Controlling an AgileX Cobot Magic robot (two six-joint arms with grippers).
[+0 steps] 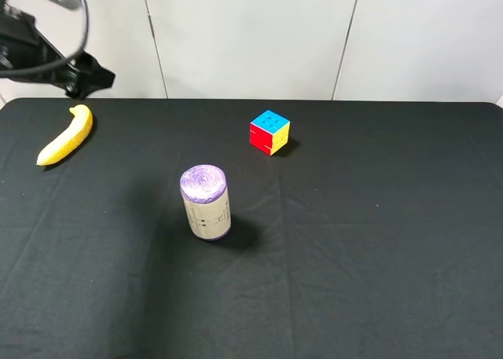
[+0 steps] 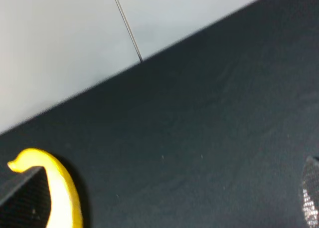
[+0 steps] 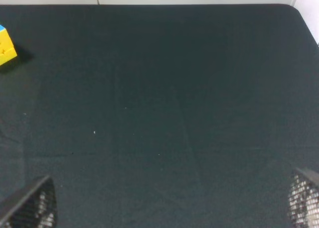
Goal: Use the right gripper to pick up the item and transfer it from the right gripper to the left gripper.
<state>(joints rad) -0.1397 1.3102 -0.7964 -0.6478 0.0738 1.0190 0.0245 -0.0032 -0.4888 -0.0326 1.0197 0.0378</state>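
Three objects: banana, puzzle cube and can, all resting on the black tablecloth.
Banana: lies flat near the table's far left corner, about ten o'clock from the can and well apart from it; curved, plain yellow, stem end toward the back wall.
Puzzle cube: upright near the back centre, about one o'clock from the can; blue top, red and yellow faces showing.
Can: standing upright close to the middle of the cloth, purple top, pale label.
Left gripper: fingers spread wide, nothing between them; its wrist view shows one mesh-padded fingertip just in front of the banana, contact not clear. In the high view only part of the black arm shows, above the banana.
Right gripper: fingers spread wide over bare cloth, holding nothing; its wrist view catches an edge of the cube. Not seen in the high view.
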